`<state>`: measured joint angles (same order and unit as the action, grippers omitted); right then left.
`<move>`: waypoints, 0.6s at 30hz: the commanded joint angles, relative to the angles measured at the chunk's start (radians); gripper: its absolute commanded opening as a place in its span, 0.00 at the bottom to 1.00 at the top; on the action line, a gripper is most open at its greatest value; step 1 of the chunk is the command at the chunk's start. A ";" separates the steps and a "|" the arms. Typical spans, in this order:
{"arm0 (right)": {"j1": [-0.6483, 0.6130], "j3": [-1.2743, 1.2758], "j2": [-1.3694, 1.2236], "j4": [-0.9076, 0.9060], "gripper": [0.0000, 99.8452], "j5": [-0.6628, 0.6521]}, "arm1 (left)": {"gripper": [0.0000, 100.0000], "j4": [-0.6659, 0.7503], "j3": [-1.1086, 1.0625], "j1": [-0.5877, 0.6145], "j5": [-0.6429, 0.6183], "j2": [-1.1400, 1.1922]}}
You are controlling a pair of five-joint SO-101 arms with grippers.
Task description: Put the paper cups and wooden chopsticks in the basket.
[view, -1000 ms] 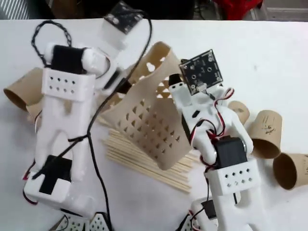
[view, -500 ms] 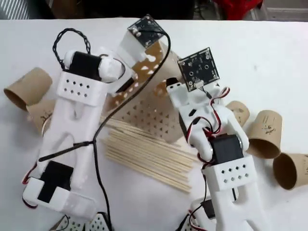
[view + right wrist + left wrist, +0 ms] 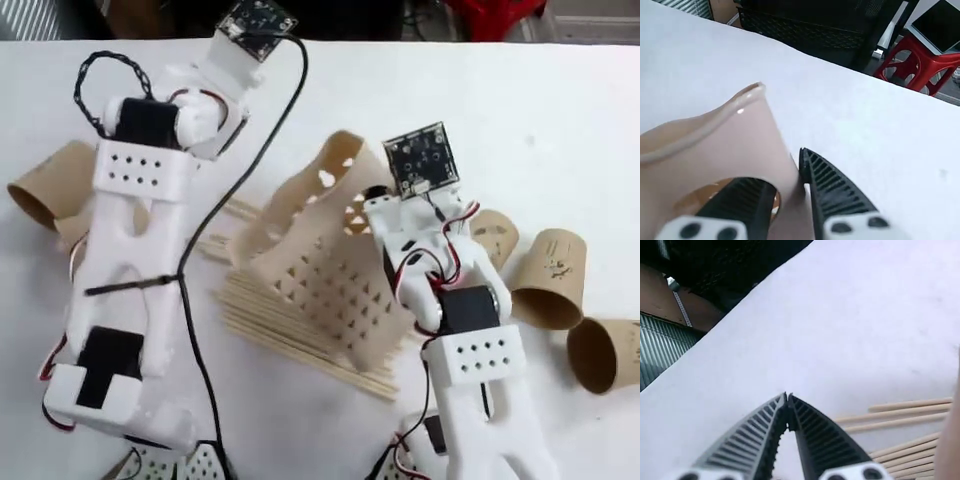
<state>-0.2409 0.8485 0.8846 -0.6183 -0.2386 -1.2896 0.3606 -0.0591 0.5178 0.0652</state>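
While our right end effector [image 3: 787, 172] pinches the basket [image 3: 320, 270] rim, our left end effector [image 3: 787, 400], pressed together, hangs near wooden chopsticks [image 3: 270, 320] seemingly running under the basket.

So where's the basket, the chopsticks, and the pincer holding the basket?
basket [image 3: 320, 270]: high view, on its holed side wall.
chopsticks [image 3: 262, 318]: high view, on the middle of the pile.
right pincer [image 3: 788, 170]: right wrist view, midway between its fingertips, which clamp the basket's wall.

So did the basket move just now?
Yes. The basket, pinched by the right pincer, slid toward the near edge of the table, covering more of the chopsticks.
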 commanded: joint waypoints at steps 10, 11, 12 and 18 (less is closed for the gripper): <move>0.012 0.014 0.030 0.386 0.02 0.021 | 0.24 -0.493 0.637 -0.024 -0.537 -0.004; 0.012 0.015 0.030 0.412 0.02 0.021 | 0.25 -0.506 0.690 -0.039 -0.586 0.001; 0.012 0.023 0.030 0.443 0.02 0.021 | 0.25 -0.503 0.701 -0.050 -0.626 -0.001; 0.010 0.110 0.028 0.693 0.02 0.014 | 0.25 -0.502 0.681 -0.153 -0.798 -0.044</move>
<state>-0.2317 0.9406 0.8846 -0.0951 -0.2279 -1.7883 1.0081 -0.1404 -0.1695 0.0698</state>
